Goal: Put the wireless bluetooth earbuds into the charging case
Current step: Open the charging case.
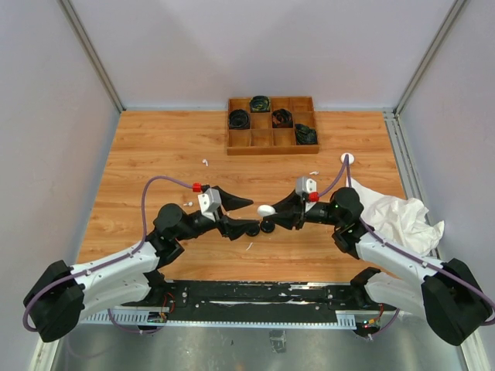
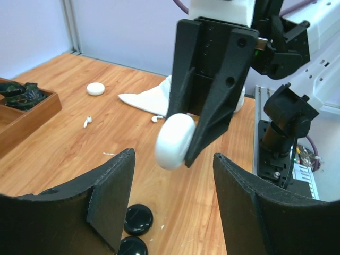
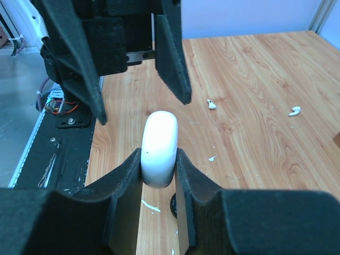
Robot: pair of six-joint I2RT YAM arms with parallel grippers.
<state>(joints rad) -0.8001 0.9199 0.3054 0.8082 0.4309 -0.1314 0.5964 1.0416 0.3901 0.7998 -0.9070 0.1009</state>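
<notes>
My right gripper [image 3: 159, 159] is shut on a white round charging case [image 3: 159, 146], held on edge above the table; the case also shows in the overhead view [image 1: 266, 209]. My left gripper [image 2: 175, 170] is open, its fingers [image 2: 111, 196] on either side of and just short of that case [image 2: 174, 141], not touching it. Small white earbuds lie loose on the wood [image 2: 86, 121] [image 2: 155, 118] [image 3: 211, 104] [image 3: 294, 111]. Two black round cases [image 2: 138, 219] [image 2: 132, 247] sit on the table below the grippers.
A wooden tray [image 1: 272, 143] with coiled black cables stands at the back centre. A crumpled white cloth [image 1: 394, 216] lies at the right. Another white round case [image 1: 347, 158] rests near the cloth. White flecks lie on the wood near the front edge.
</notes>
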